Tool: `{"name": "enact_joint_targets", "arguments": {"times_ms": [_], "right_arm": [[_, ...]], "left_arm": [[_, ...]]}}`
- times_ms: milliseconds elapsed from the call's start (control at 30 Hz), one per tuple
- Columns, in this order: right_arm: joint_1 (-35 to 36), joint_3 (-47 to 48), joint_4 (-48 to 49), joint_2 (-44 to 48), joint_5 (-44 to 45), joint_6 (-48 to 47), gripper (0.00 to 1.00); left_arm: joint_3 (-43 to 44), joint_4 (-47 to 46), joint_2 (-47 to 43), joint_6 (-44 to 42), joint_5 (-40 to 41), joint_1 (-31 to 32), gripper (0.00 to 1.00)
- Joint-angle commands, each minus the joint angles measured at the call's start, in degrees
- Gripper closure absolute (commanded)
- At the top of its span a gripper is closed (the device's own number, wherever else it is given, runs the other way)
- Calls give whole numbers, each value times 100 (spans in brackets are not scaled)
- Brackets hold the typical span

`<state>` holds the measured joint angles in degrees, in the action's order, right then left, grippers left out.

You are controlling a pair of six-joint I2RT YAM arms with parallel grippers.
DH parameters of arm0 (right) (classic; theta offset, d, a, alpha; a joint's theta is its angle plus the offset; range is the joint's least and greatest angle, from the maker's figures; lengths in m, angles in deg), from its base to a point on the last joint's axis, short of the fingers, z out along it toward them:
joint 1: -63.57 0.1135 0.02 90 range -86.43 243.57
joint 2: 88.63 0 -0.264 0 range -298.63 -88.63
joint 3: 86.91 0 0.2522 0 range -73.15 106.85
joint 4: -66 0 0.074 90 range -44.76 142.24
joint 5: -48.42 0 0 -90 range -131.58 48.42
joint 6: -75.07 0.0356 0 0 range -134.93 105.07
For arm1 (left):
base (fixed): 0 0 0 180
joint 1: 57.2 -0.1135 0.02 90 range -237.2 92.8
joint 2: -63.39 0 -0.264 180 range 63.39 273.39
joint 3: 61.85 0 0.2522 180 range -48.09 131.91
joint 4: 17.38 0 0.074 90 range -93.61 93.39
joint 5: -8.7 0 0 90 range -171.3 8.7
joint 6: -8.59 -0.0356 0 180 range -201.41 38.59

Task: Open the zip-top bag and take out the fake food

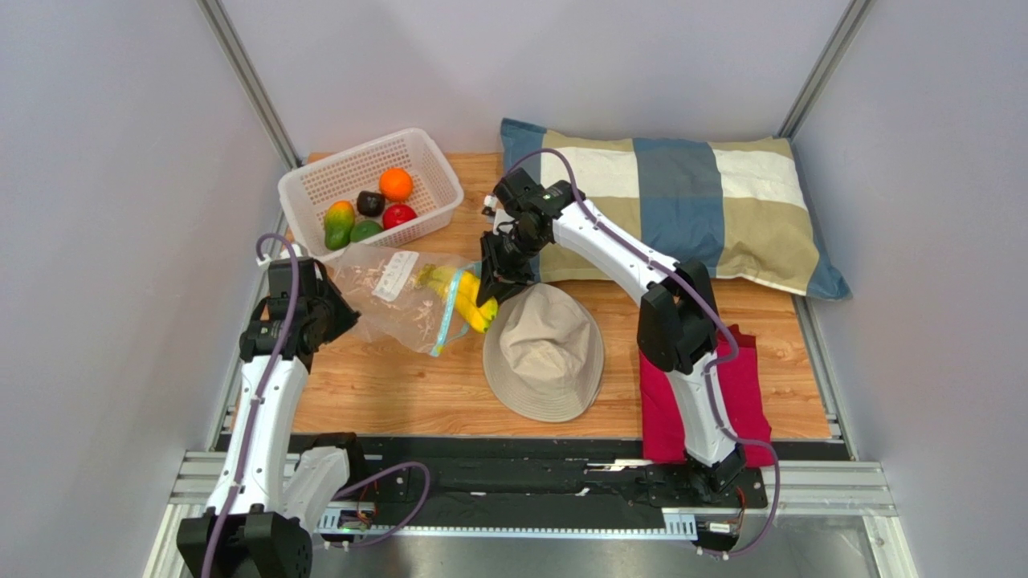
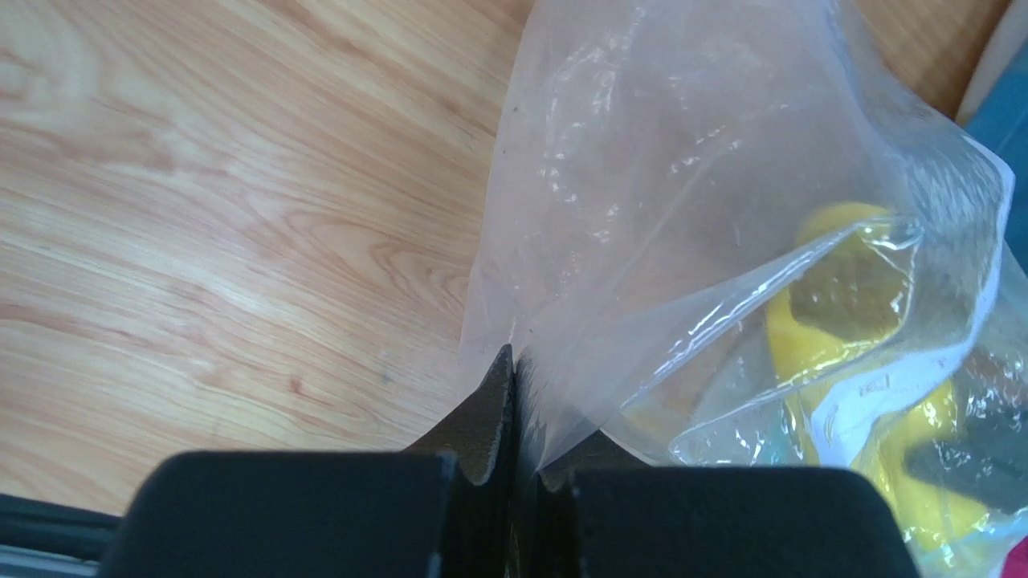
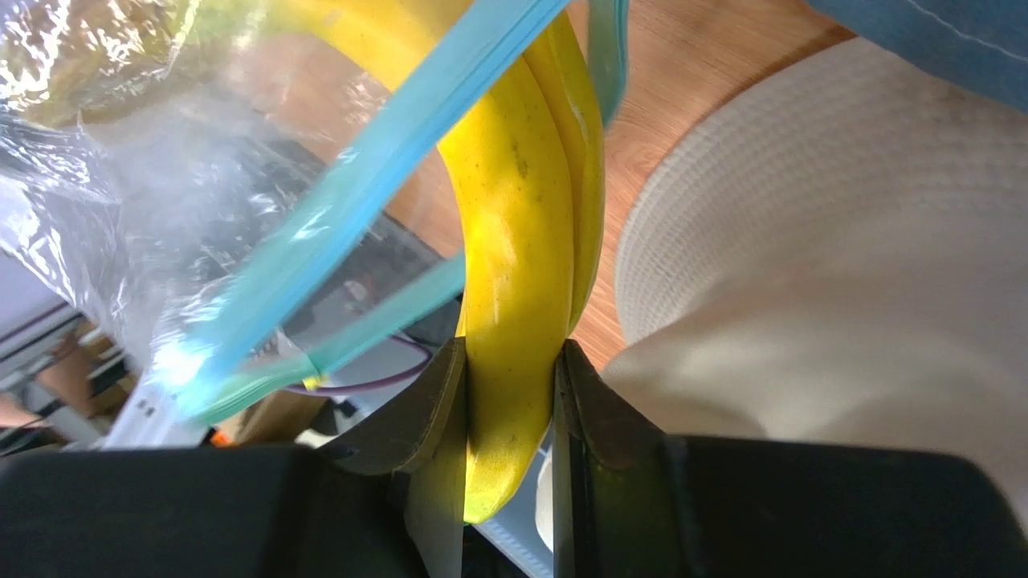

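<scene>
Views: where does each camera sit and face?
Top external: above and behind, looking down on table; left arm, right arm show.
Left wrist: on left arm, looking along left gripper, shut on bag edge.
Right wrist: on right arm, looking along right gripper, shut on banana, beside hat.
Shared: bag and banana appear in all three.

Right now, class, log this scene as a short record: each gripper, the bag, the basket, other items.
left gripper: shut on a corner of the zip-top bag
right gripper: shut on the bananas at the bag's open mouth
basket: orange, red apple, mango, green piece, dark piece
also on table: hat, pillow, red cloth
</scene>
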<state>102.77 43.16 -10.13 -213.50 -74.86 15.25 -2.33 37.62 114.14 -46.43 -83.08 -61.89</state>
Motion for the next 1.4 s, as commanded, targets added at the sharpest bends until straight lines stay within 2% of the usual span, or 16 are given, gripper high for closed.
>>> {"name": "enact_joint_targets", "arguments": {"times_ms": [0, 200, 333, 433, 567, 600, 667, 700, 800, 900, 933, 1067, 1100, 1133, 1233, 1367], "right_arm": [[254, 427, -530, 543, 769, -732, 100], [712, 911, -1364, 508, 1753, -794, 100], [729, 464, -1778, 780, 2640, -907, 100], [721, 348, -1823, 1114, 3114, -1031, 100], [615, 690, -1560, 1405, 3863, -900, 100], [572, 787, -1237, 1440, 3916, -856, 100], [545, 814, -683, 1510, 4074, -794, 100], [545, 492, 181, 1571, 4092, -785, 100], [545, 138, 1625, 1651, 4303, -557, 100], [527, 549, 2279, 1064, 4593, -398, 100], [527, 1046, 2404, 871, 4689, -407, 100], [536, 1999, 3404, -306, 4839, -643, 100], [536, 2088, 3903, -474, 4935, -792, 100], [536, 2254, 4134, -606, 5162, -863, 100], [492, 2369, 4926, -1090, 5157, -969, 100], [510, 2694, 5340, -1662, 4857, -1303, 100]], "left_arm": [[284, -54, -178, -351, 1081, -50, 100], [355, 16, -231, -99, 2136, -50, 100], [373, 446, -178, 237, 2911, -50, 100], [232, 508, -257, 404, 2903, -50, 100], [-136, 596, -363, 982, 2447, -50, 100], [-303, 605, -381, 1071, 2350, -50, 97], [-401, 561, -398, 1107, 2043, -50, 85], [-418, 544, -398, 1081, 1954, -50, 71], [-410, 447, -398, 923, 1778, -50, 53], [-296, 561, -363, 843, 1900, -50, 43], [-243, 727, -328, 835, 1953, -50, 34], [20, 1114, -293, 992, 2120, -50, 30], [91, 1167, -293, 1089, 2121, -50, 19], [117, 1298, -293, 1168, 2086, -50, 2], [267, 1605, -319, 1388, 2068, -50, 1], [346, 1766, -495, 1337, 2348, -50, 1]]}}
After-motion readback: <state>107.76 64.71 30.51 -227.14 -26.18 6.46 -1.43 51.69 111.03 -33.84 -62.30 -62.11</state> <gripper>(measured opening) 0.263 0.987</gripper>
